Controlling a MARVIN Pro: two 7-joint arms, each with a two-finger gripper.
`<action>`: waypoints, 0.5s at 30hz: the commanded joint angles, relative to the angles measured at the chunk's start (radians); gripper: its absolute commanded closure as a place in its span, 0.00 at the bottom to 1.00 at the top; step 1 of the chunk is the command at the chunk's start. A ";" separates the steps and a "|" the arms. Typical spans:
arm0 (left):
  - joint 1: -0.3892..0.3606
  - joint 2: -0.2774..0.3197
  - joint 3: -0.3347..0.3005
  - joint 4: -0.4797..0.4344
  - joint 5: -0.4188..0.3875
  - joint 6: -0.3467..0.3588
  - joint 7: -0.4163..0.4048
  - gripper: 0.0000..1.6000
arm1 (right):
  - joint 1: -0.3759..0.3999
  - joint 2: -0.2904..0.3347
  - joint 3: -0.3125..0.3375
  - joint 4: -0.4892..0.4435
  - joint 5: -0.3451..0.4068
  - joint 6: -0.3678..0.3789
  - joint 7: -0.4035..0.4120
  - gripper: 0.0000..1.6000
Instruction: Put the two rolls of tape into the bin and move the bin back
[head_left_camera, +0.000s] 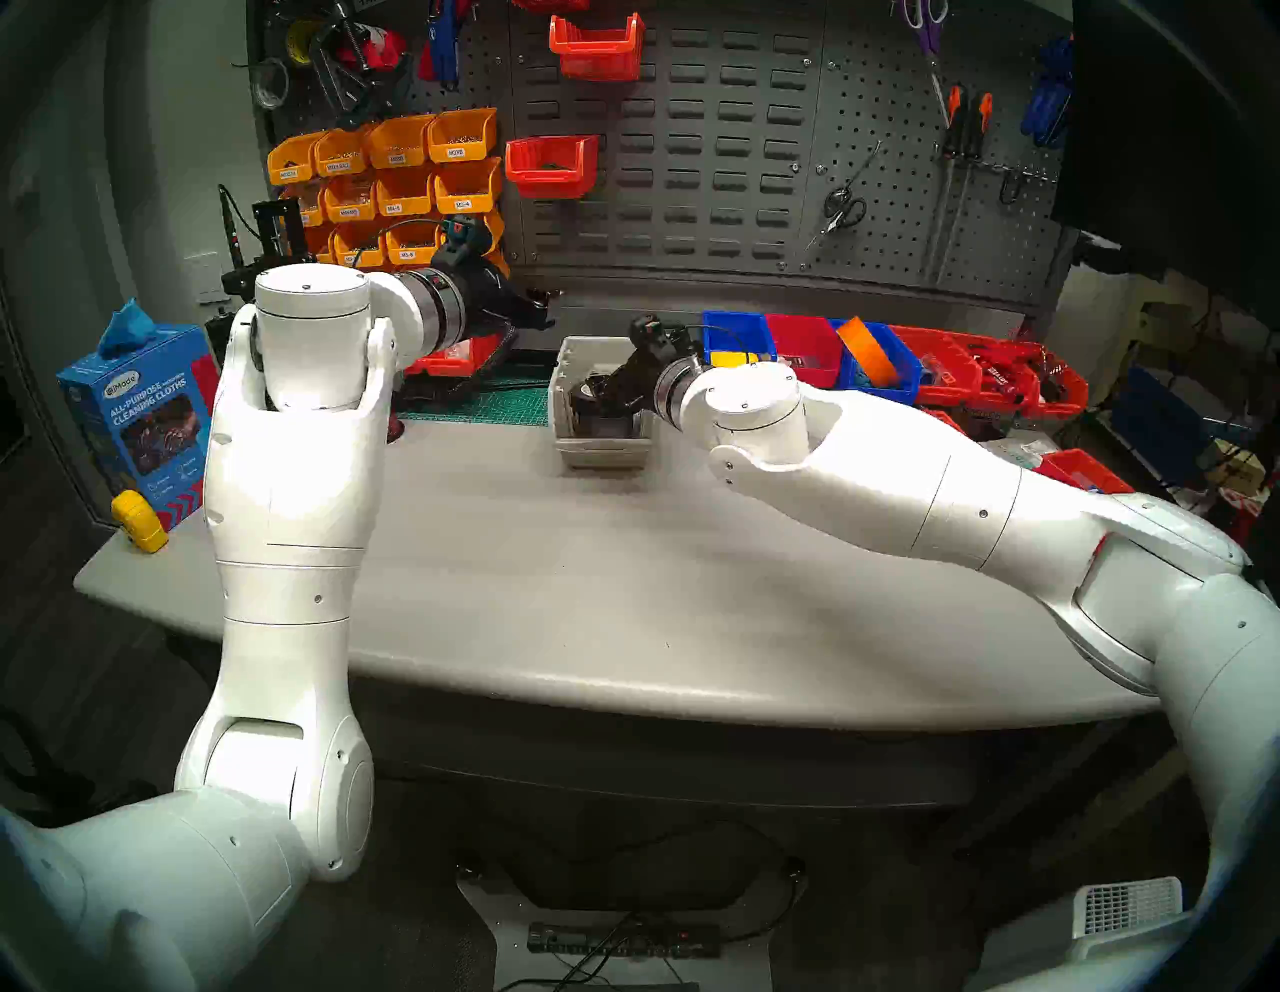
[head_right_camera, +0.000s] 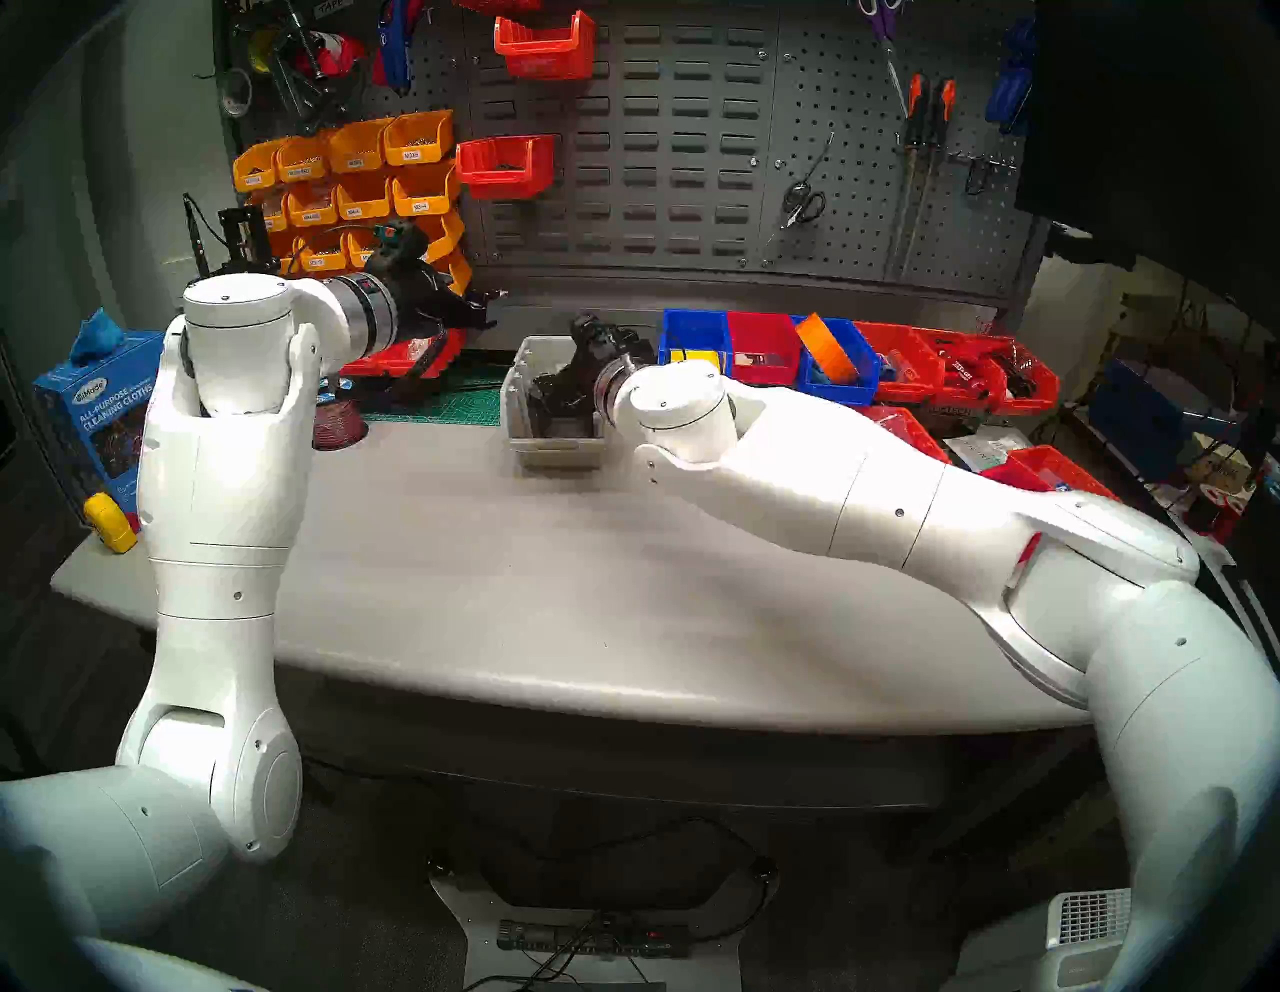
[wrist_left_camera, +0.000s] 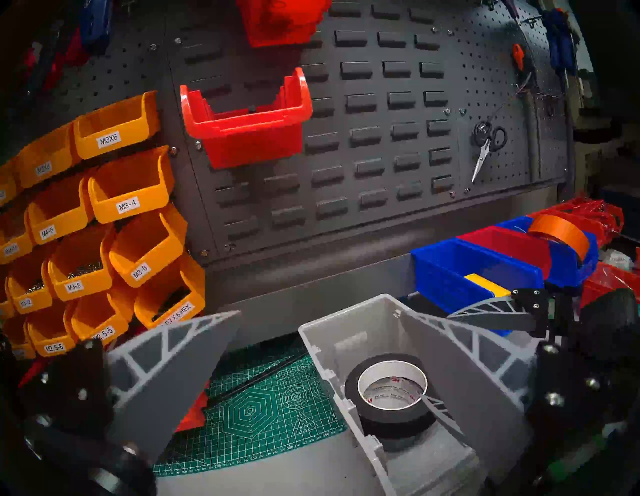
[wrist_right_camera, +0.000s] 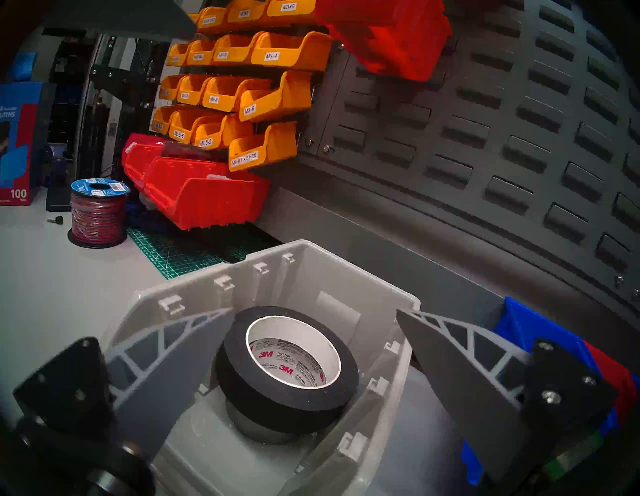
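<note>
My right pincer (wrist_right_camera: 311, 346) stands wide and empty at the open front of the grey bin (wrist_right_camera: 194, 301). The black tape (wrist_right_camera: 287, 367) lies inside the bin, on top of the grey tape (wrist_right_camera: 242, 421). To push the bin back well, I should press squarely on its front lip

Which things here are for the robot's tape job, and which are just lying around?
For the job:
- black roll of tape, lying in the bin on top of something grey
- beige-grey bin
- right gripper, open at the bin

Just lying around:
- red wire spool
- orange roll
- green cutting mat
- scissors
</note>
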 joint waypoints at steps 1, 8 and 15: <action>0.011 0.004 -0.015 -0.034 -0.001 -0.021 0.005 0.00 | 0.012 0.015 0.013 -0.028 -0.001 0.002 -0.012 0.00; 0.033 0.017 -0.008 -0.036 0.001 -0.039 0.003 0.00 | 0.012 0.017 0.014 -0.037 0.001 0.012 -0.016 0.00; 0.069 0.043 0.023 -0.034 0.006 -0.065 -0.013 0.00 | 0.006 0.011 0.013 -0.037 0.002 0.009 -0.021 0.00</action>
